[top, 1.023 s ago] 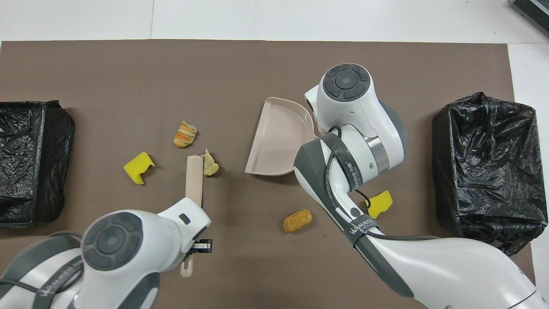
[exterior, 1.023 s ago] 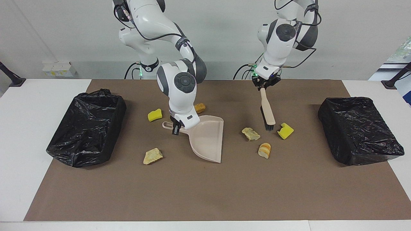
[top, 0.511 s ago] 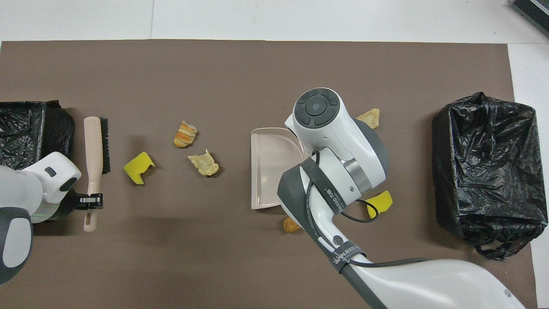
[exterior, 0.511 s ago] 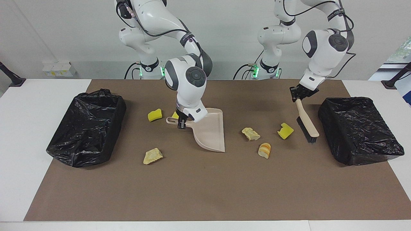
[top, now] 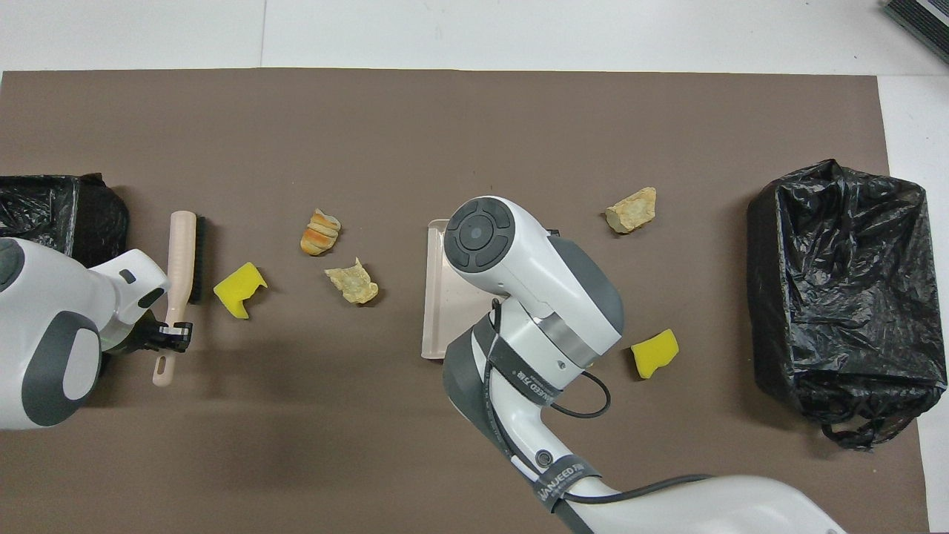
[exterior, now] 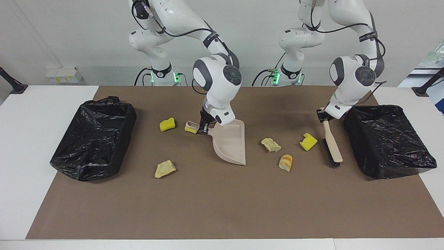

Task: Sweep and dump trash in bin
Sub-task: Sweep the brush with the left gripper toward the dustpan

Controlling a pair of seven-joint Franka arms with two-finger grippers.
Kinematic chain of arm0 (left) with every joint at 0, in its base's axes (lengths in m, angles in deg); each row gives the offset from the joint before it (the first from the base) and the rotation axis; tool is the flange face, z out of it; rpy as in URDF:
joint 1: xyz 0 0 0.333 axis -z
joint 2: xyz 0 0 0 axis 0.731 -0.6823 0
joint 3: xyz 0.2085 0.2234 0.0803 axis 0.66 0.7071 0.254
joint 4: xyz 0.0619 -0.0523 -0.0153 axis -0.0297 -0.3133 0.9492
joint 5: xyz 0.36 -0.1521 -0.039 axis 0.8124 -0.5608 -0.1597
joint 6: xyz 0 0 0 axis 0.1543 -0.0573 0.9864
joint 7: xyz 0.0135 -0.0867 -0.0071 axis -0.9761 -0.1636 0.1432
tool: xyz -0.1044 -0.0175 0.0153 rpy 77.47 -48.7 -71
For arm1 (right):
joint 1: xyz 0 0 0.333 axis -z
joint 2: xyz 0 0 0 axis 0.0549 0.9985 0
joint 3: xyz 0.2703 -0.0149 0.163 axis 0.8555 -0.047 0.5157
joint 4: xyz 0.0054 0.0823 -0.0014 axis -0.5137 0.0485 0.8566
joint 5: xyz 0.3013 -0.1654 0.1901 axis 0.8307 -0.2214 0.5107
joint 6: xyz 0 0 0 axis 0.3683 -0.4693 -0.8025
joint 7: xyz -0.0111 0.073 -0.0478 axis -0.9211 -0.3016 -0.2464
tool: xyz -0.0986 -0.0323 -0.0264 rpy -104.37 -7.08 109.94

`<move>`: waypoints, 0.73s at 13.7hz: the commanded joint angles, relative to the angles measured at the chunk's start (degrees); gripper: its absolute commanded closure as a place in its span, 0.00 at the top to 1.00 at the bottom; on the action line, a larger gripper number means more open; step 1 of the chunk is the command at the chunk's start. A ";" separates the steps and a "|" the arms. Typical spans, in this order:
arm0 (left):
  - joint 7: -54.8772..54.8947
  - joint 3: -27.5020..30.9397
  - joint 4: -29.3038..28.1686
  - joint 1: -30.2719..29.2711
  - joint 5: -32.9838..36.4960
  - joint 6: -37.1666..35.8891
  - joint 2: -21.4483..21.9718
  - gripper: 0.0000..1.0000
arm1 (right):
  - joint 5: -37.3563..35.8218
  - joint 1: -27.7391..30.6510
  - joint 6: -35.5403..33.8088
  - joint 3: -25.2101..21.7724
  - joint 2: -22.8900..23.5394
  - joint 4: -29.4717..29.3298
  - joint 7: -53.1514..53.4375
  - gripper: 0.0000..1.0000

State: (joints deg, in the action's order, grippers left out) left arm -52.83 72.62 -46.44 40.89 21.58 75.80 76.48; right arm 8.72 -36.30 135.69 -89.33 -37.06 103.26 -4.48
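My right gripper (exterior: 201, 127) is shut on the handle of the beige dustpan (exterior: 230, 144), whose open edge faces a pale lump (exterior: 271, 144), a bread-like piece (exterior: 285, 162) and a yellow sponge chunk (exterior: 308, 141). Beside that sponge, my left gripper (exterior: 322, 116) is shut on the handle of the beige brush (exterior: 332, 144), head down at the mat. More trash lies toward the right arm's end: a yellow chunk (exterior: 167, 124), a pale lump (exterior: 165, 168) and a small yellow bit (exterior: 190, 130) under the dustpan handle. In the overhead view the right arm hides its gripper.
Two black-bagged bins stand on the brown mat (exterior: 222, 208): one bin (exterior: 93, 139) at the right arm's end, the other bin (exterior: 386, 140) at the left arm's end, close beside the brush. White table borders the mat.
The left arm swung the brush from the middle out to the bin at its end, then down beside the yellow sponge. The right arm turned the dustpan and shifted it toward the trash.
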 commanded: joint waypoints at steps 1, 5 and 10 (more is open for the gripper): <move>-0.91 -0.19 3.30 2.39 0.73 -1.02 -2.34 0.00 | -1.79 0.63 1.01 0.49 -1.42 2.21 1.16 0.00; -4.05 -0.28 5.49 9.15 -4.62 -0.40 -5.58 0.00 | -1.61 0.81 1.10 0.58 -1.42 2.39 1.24 0.00; -5.57 -0.28 7.70 16.88 -9.91 -0.23 -6.91 0.00 | -1.09 0.81 1.19 0.58 -1.42 2.39 1.24 0.00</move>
State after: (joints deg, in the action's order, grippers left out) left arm -57.72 71.65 -40.09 54.31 13.05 75.76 70.66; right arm 8.70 -36.22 135.81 -89.33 -37.06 103.55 -4.48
